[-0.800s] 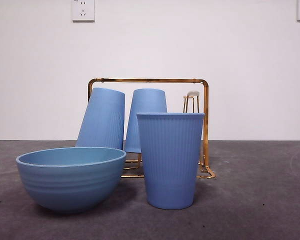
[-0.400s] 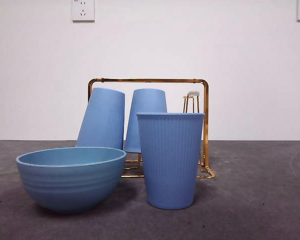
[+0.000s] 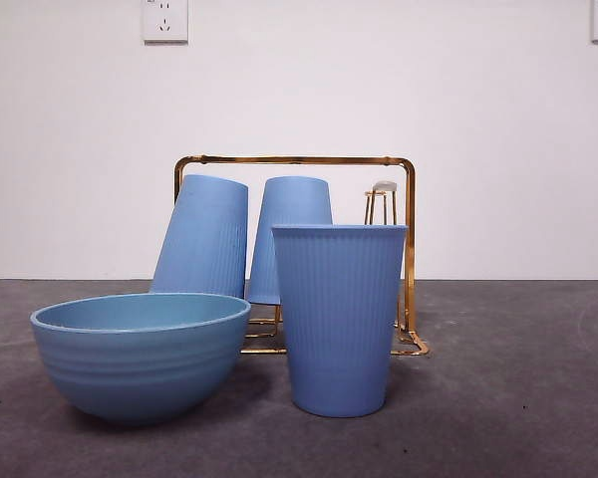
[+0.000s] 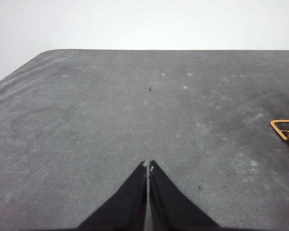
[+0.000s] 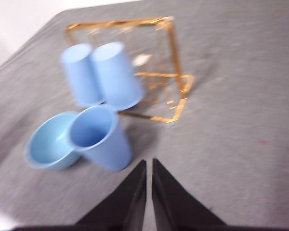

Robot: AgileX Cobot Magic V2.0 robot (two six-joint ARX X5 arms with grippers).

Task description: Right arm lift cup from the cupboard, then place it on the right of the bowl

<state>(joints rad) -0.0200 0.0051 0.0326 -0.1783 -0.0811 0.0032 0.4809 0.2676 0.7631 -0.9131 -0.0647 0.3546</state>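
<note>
The ribbed, tapered blue cup (image 3: 340, 317) stands upright on the grey table (image 3: 518, 398), just right of the wide ridged bowl (image 3: 140, 351). Two more cups (upturned) sit on the gold wire cupboard (image 3: 410, 249). The right gripper (image 5: 149, 162), jaws together, hangs apart; so does the left gripper (image 4: 148, 164).

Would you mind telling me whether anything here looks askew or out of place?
The leftmost cup, upside down on the rack, leans sideways, while its neighbour sits nearly straight. Nothing appears spilled or damaged.
</note>
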